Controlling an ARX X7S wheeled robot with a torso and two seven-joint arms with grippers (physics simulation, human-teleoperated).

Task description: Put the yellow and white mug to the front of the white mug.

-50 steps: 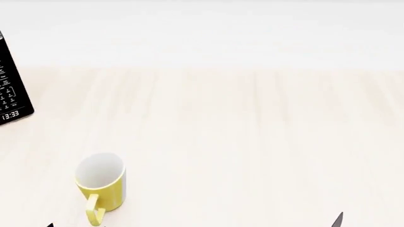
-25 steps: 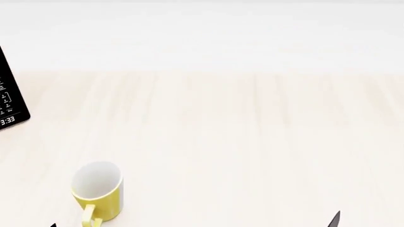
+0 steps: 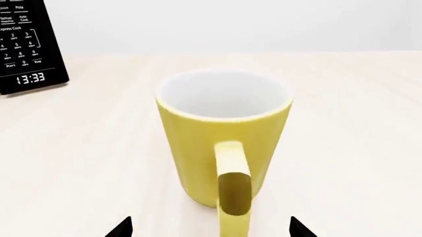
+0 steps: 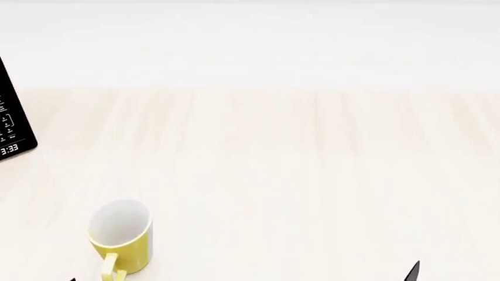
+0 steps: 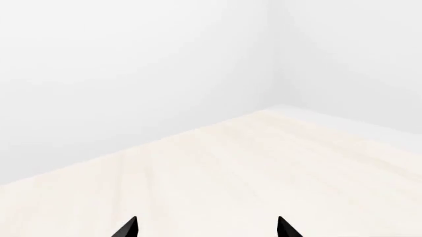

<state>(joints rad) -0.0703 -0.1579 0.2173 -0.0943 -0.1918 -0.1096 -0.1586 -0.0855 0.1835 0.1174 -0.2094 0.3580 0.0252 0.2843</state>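
Note:
The yellow and white mug stands upright on the pale wooden counter at the lower left of the head view, its yellow handle toward me. In the left wrist view the mug is close in front, white inside, its handle pointing between my fingertips. My left gripper is open, its tips apart on either side of the handle and not touching it. My right gripper is open and empty over bare counter; one tip shows at the bottom right of the head view. The white mug is out of view.
A black microwave control panel with a 13:33 clock stands at the left edge; it also shows in the left wrist view. The counter runs back to a white wall. The right wrist view shows the counter's far corner.
The head view shifted slightly a second ago, so the mug and the microwave slid a little down and left; since half a second ago my left gripper's tip has moved slightly to the right.

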